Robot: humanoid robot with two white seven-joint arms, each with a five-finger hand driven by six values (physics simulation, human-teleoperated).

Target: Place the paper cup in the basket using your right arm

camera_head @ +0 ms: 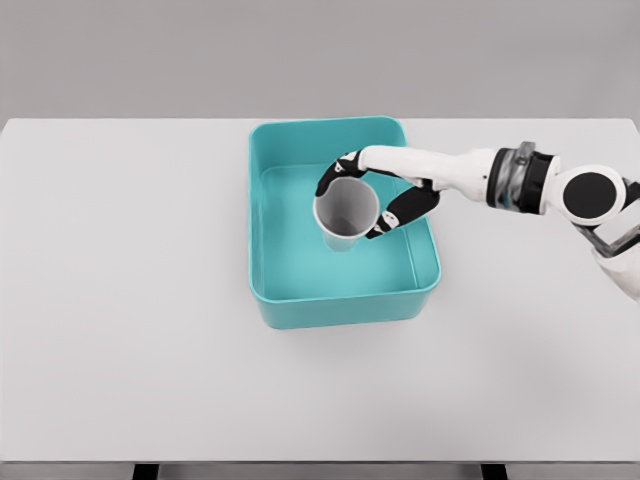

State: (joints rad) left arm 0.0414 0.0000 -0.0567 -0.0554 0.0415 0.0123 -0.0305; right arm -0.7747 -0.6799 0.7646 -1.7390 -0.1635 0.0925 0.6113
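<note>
The dark-tipped fingers (395, 214) of the right hand (380, 190) curl around the rim of the paper cup (345, 213), one set at its upper left edge, another at its right side, closed on the cup. The cup stands upright, mouth open upward, inside the teal basket (262, 230), near its centre. No writing is readable on cup or basket. The basket rests on the white table (120, 300)

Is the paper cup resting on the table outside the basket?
No, the paper cup sits upright over the teal basket's interior, with the right hand curled around its rim.
</note>
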